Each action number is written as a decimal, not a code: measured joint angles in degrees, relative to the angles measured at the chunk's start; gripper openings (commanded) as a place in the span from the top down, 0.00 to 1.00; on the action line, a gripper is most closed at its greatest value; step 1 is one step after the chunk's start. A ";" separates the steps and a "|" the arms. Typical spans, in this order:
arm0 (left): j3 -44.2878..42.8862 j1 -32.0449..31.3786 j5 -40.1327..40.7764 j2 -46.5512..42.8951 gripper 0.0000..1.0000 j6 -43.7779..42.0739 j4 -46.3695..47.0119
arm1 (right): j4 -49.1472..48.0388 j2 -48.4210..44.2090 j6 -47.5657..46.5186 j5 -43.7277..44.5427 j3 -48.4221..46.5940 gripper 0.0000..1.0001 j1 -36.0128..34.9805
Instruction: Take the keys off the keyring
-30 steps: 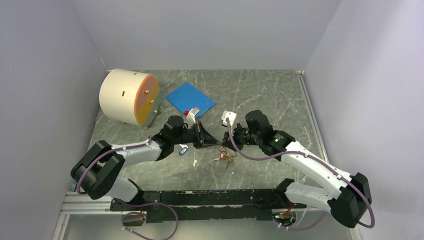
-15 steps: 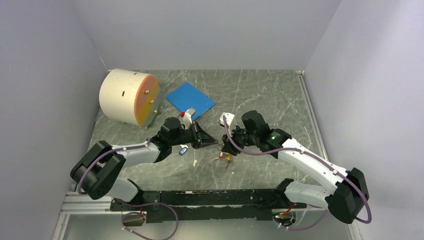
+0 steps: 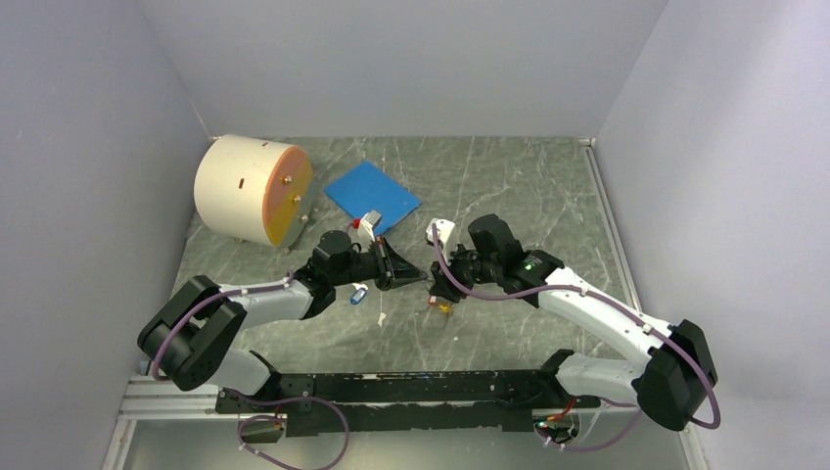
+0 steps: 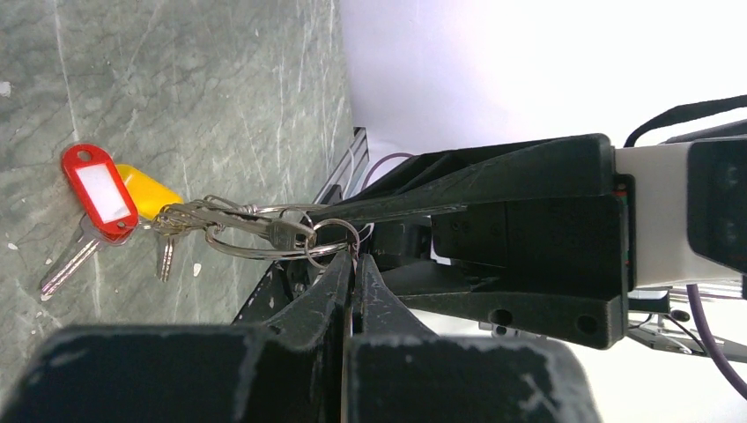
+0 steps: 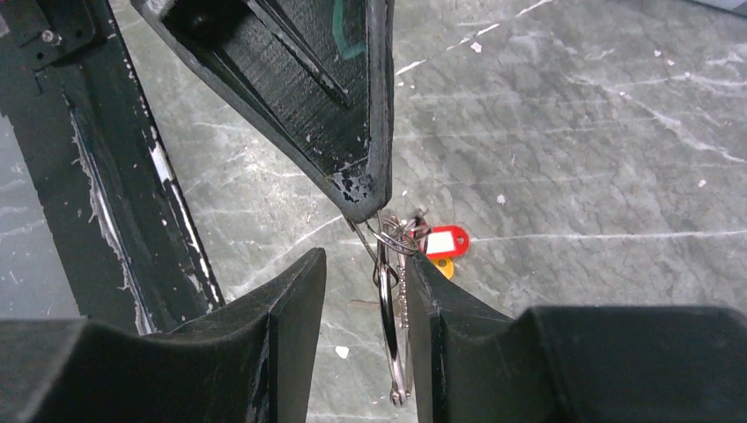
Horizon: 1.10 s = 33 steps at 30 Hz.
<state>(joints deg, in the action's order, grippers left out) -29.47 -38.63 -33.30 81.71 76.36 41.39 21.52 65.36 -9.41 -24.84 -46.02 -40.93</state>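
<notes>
**left pinches the keyring, right stands released around it**

your left gripper [image 4: 352, 264] is clenched on the keyring [image 4: 291, 234], its two fingertips pressed together over the small round loop at the ring's near end. that end is lifted off the green marbled table [image 4: 176, 79], and the wire slopes down to the keys [image 4: 165, 257], which hang above the surface. you can see a red-tagged key [image 4: 99, 189] with a white insert and a long silver blade, a yellow tag [image 4: 150, 192] just behind it, and a shorter key beside them. all of them are on the ring.

your right gripper [image 5: 363, 264] is released, with a clear gap between its jaws. in the right wrist view the keyring hangs down between them, close against the inner face of the finger on the right of that view. you cannot tell whether it touches. the tip of the left gripper sits just beyond, meeting the top of the ring.

from above, the two grippers meet tip to tip at mid-table, with the keys just beside the right one. a small blue-and-white tag [image 3: 358, 292] lies by the left wrist, apart from the ring. the blue square pad [image 3: 372, 191] and the cream cylinder [image 3: 253, 189] with its orange face sit further back on the left.
</notes>
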 measured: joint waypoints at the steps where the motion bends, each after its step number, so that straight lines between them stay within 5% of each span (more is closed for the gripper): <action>1: 0.00 0.00 0.00 0.00 0.98 0.00 0.02 | -0.61 -0.02 0.00 -0.13 0.00 0.58 0.00; 13: 0.00 0.09 0.00 0.00 0.97 0.00 0.02 | -4.09 -1.29 -0.11 -1.46 0.15 0.69 0.00; 33: 1.16 0.09 0.17 -0.22 0.97 1.07 1.25 | -3.98 -1.29 -0.85 -0.66 0.76 0.69 0.00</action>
<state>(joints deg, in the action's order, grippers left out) -28.32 -38.54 -33.12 81.49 77.43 42.63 17.54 64.07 -10.26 -25.50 -45.25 -40.93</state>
